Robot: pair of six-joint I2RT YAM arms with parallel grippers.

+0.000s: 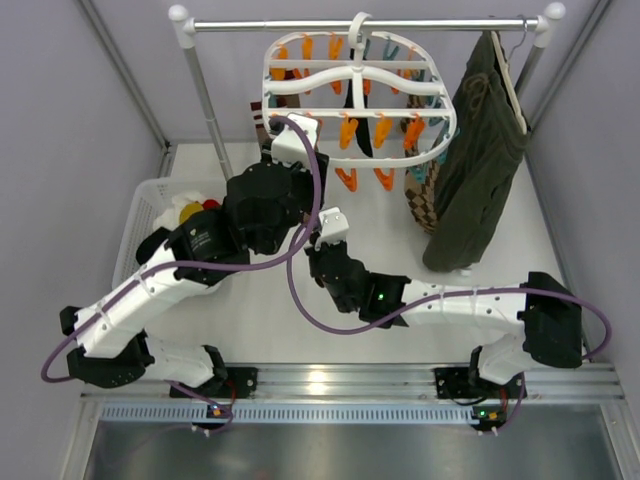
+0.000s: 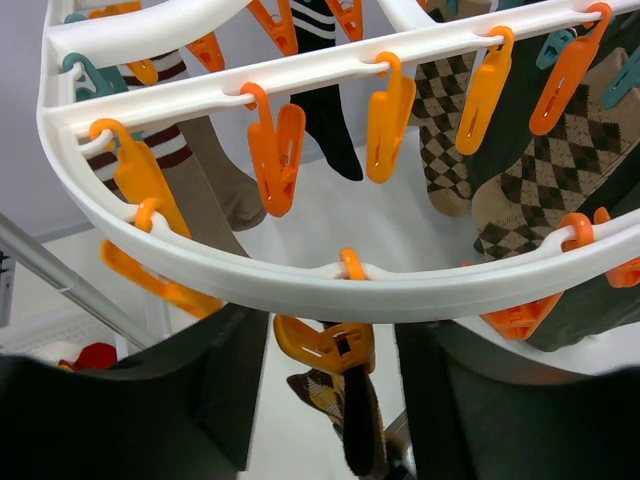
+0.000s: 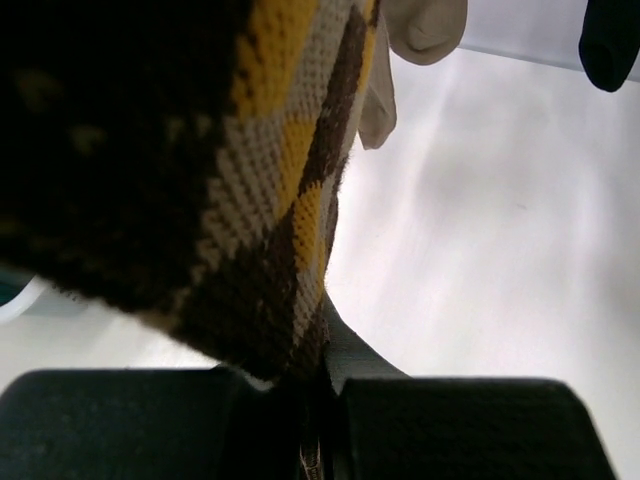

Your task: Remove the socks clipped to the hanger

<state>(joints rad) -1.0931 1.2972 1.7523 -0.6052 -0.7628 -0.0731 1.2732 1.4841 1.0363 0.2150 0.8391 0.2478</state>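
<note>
1. The white hanger [image 1: 300, 105] hangs by its hook from the rail [image 1: 300, 24] at the far centre, socks dangling from its orange and teal pegs. A dark green garment [image 1: 480, 150] hangs just to its right.
2. The left gripper [image 2: 330, 335], raised to the hanger's near-left rim, has its jaws wide, one finger either side of an orange peg [image 2: 325, 348]. It seems placed to squeeze the peg open.
3. That peg grips the top of an argyle sock [image 2: 338, 405] hanging below the ring.
4. The right gripper [image 3: 315, 390], lower and nearer, has its jaws pinched on brown-and-yellow argyle fabric, apparently the same sock. This is likely so the sock can be drawn away rather than drop once freed.
5. A striped-cuff sock [image 2: 215, 185], a black sock [image 2: 335, 135] and more argyle socks [image 2: 545, 180] are clipped farther in, so most of the job looks undone.
6. A white basket [image 1: 135, 215] at the left seems the likely place for them.
</note>
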